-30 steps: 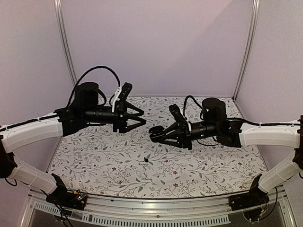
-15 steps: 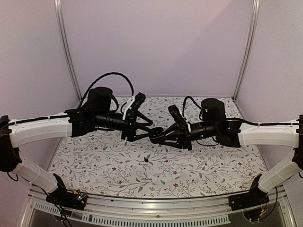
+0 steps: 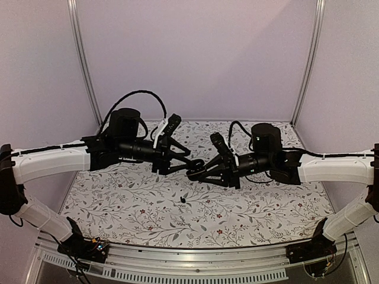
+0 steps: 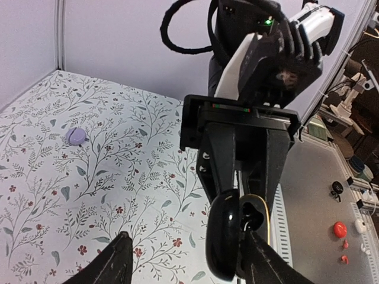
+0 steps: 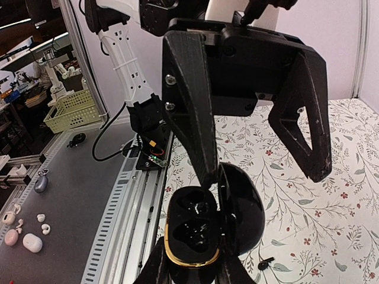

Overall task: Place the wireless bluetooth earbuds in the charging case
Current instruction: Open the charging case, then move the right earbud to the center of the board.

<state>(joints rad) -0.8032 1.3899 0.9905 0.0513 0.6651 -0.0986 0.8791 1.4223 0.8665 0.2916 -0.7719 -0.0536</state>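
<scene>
The flowery cloth (image 3: 118,201) spreads wide under the charging case (image 5: 204,222), with free room out to every edge. The right gripper (image 5: 192,269) squeezes the case tight, up in the air, lid open. The left gripper (image 3: 190,162) is spread wide, with the case between its fingers. One earbud (image 3: 183,200) lies on the cloth, well apart from the case, toward the arm bases.

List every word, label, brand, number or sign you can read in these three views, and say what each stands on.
No readable text in any view.
Open glossy black charging case with a gold rim, in the right gripper: no lettering visible.
Small green circuit board by the metal rail: any markings are too small to read.
White floral patterned cloth: leaves and flowers only.
</scene>
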